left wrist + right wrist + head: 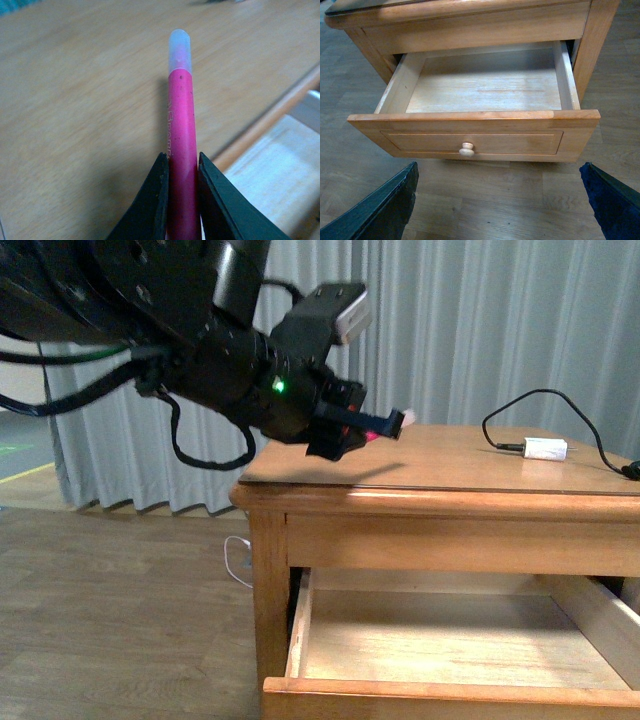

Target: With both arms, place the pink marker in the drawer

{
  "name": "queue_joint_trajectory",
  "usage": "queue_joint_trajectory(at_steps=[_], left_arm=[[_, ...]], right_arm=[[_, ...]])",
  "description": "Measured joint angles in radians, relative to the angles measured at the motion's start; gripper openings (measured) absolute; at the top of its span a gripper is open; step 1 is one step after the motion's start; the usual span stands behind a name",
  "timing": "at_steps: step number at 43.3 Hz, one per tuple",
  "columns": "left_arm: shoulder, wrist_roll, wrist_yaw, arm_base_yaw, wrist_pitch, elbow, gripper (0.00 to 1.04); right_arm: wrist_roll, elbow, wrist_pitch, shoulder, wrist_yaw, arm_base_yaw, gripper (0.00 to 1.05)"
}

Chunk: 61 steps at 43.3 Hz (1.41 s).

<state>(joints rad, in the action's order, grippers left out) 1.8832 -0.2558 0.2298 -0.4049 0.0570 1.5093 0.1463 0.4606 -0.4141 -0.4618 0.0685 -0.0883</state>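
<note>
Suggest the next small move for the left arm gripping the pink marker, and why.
Probably draw the left gripper back past the front edge of the light wooden tabletop and over the wide light-brown wooden drawer. It is shut on the slim pink marker, which hangs above the tabletop, while the drawer stands pulled out and looks empty.

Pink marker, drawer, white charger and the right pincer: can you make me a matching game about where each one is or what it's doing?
Things
1. pink marker
2. drawer
3. white charger
4. right pincer

Places and states
A. lying on the tabletop with a black cable
B. pulled out from the table
C. gripped by the left pincer, above the tabletop
D. open, out in front of the knob

Pairs: 1-C, 2-B, 3-A, 4-D
</note>
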Motion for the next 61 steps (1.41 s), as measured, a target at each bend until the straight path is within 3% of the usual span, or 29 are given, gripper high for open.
queue_joint_trajectory(at_steps=[6, 13, 25, 35, 51, 61], left_arm=[[-0.145, -0.126, 0.113, -0.026, 0.014, -0.108, 0.15], [-0.213, -0.235, 0.145, -0.056, -0.002, -0.180, 0.14], [-0.100, -0.332, 0.050, -0.105, 0.050, -0.252, 0.14], [0.048, -0.325, -0.024, -0.160, 0.108, -0.243, 0.14], [0.168, -0.281, -0.114, -0.168, 0.163, -0.193, 0.15], [0.171, -0.273, -0.161, -0.182, 0.185, -0.202, 0.56]], right_arm=[[0.000, 0.000, 0.000, 0.000, 0.000, 0.000, 0.96], [0.000, 0.000, 0.000, 0.000, 0.000, 0.000, 0.96], [0.000, 0.000, 0.000, 0.000, 0.000, 0.000, 0.96], [0.000, 0.000, 0.000, 0.000, 0.000, 0.000, 0.96], [0.000, 0.000, 0.000, 0.000, 0.000, 0.000, 0.96], [0.000, 0.000, 0.000, 0.000, 0.000, 0.000, 0.96]])
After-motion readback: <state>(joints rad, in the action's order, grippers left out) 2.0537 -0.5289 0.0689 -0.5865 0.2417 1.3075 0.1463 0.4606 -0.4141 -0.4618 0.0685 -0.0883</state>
